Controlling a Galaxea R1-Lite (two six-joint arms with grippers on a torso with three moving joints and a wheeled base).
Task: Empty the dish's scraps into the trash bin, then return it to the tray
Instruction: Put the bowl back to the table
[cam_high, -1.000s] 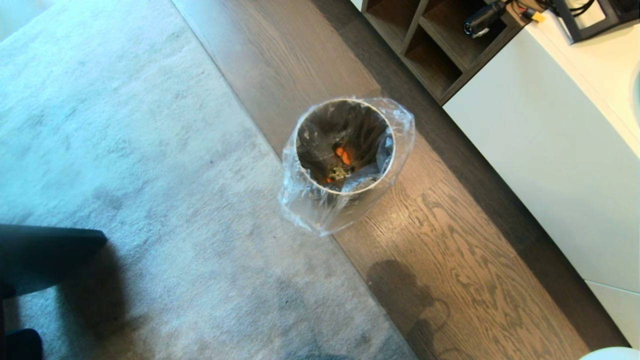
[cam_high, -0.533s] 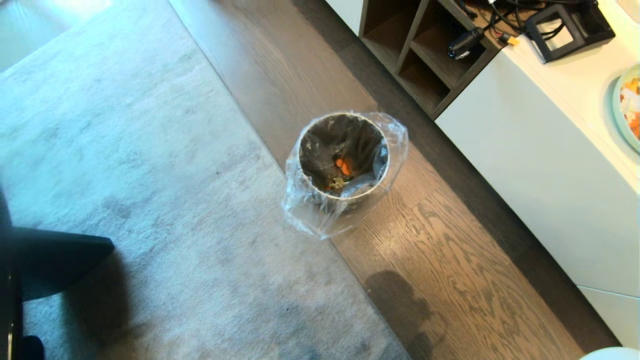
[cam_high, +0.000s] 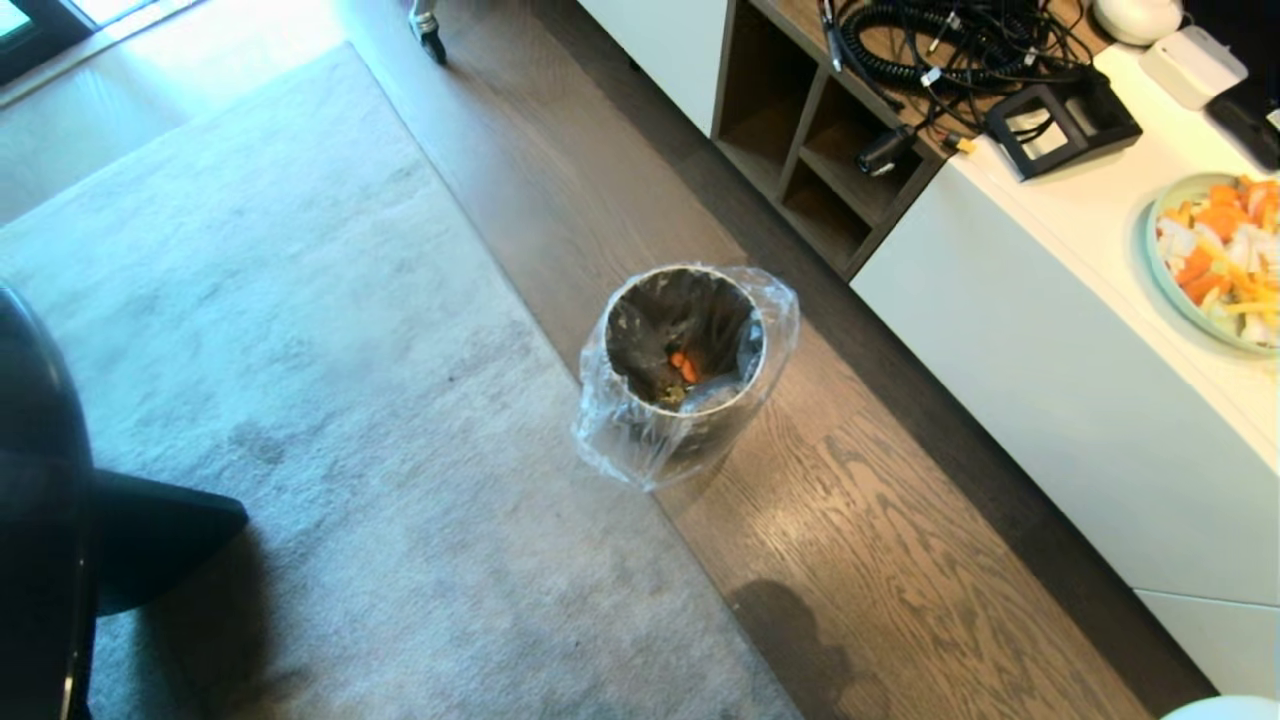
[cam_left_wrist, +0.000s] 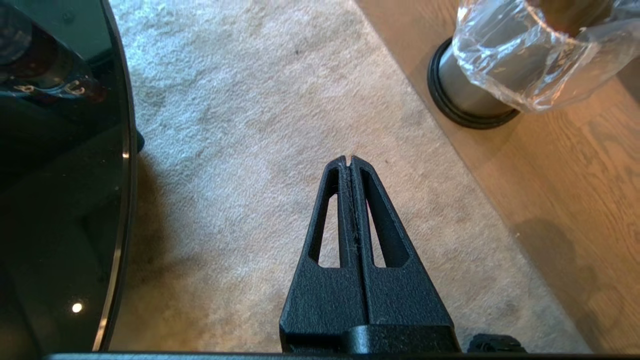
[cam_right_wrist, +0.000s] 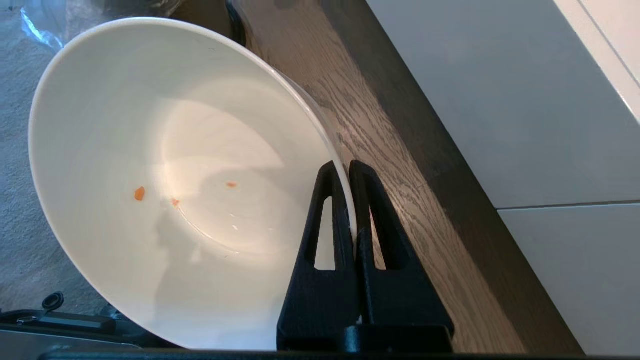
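Head view: trash bin (cam_high: 685, 375) stands upright on the wood floor (cam_high: 880, 540), right at the edge of the grey rug (cam_high: 330, 400), roughly mid-scene. Clear plastic liner (cam_high: 620, 440) folded over rim, crinkled down the outside. Inside, against the dark: scraps (cam_high: 682, 372), a couple of orange carrot bits plus a pale mushy clump just nearer the cam. Exact count unclear, too small.

R side: white cabinet (cam_high: 1050, 350) w/ open wooden cubbies (cam_high: 810, 150) at its far end. On top: cable tangle (cam_high: 940, 50), small black frame-like stand (cam_high: 1062, 122), pale-green plate of chopped veg (cam_high: 1215, 262) at the R edge, partly cropped. Glossy black round tabletop (cam_high: 40, 500) at L edge, near side.

Neither arm in head view.

R wrist view: right gripper (cam_right_wrist: 345, 172) clamped on rim of the dish (cam_right_wrist: 165, 175), one finger inside, one outside, narrow gap. Dish tilted steeply, held over floor beside cabinet front. Interior nearly bare, only a few tiny orange flecks (cam_right_wrist: 139, 193) stuck to it. Tray not seen in any view.

L wrist view: left gripper (cam_left_wrist: 349, 162) fingers pressed together, holding nothing, hanging over the rug. Bin base and liner at far R of it; tabletop edge on the other side.
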